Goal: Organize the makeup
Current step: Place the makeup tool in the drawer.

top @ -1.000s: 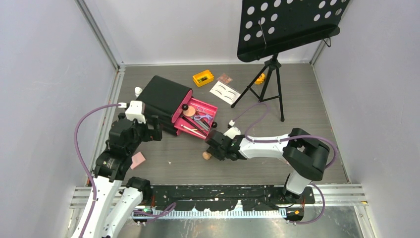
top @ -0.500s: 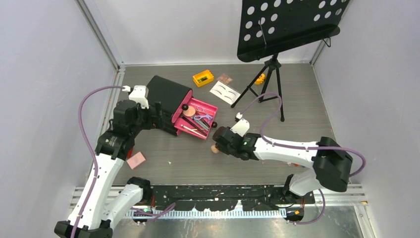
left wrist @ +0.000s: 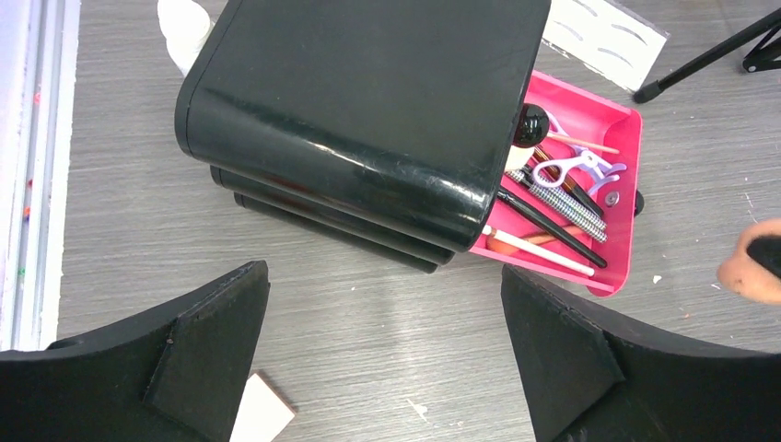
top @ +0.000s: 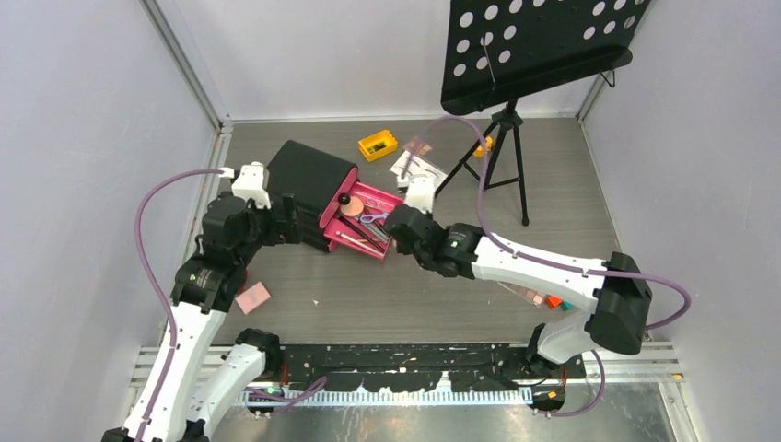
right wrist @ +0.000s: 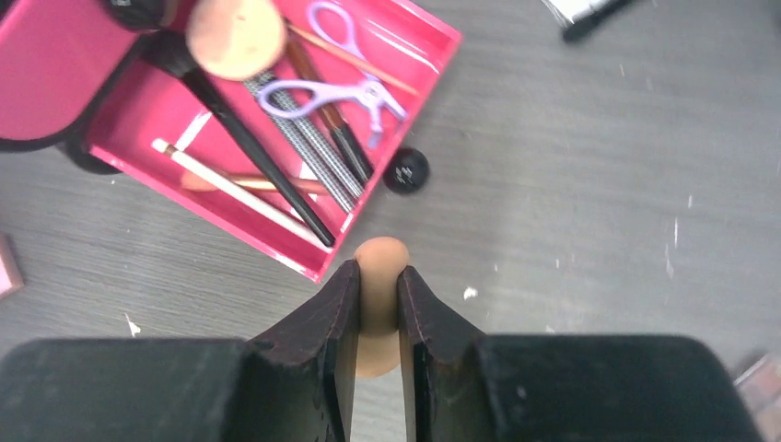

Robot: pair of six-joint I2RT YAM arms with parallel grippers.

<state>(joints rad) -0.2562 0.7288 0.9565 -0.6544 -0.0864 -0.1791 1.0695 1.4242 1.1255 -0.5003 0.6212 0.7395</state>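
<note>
Noted right claw (right wrist: 378,276) drawn narrow, both fingers (right wrist: 322,322) pressed flat against the sides of a peach sponge (right wrist: 380,256). Logged the sponge's rounded tip poking past the fingertips, just beside the near corner of the pink drawer (right wrist: 276,253). The sponge is held clear of the surface (right wrist: 571,203).

Recorded inside the drawer: a second peach sponge (right wrist: 235,37) at the back, lilac scissors (right wrist: 332,92), a black brush (right wrist: 249,157) lying slantwise, and a white-handled brush (right wrist: 239,198) nearest the front wall. Marked a black knob (right wrist: 406,170) on the drawer front, close to the held sponge.

Found left claw (left wrist: 382,272) spread wide, gripping nothing, with the black chest (left wrist: 368,101) just ahead of the fingertips; no contact visible. Saw the drawer pulled out from the chest toward the right arm.

Spotted a white bottle (left wrist: 184,23) behind the chest, and a white eyebrow card (left wrist: 603,28) beyond the drawer.

Logged further back on the surface a yellow block (top: 378,145) and a brown palette (top: 419,145), near the music stand (top: 534,46). Noted a pink square (top: 252,297) beside the left arm.
</note>
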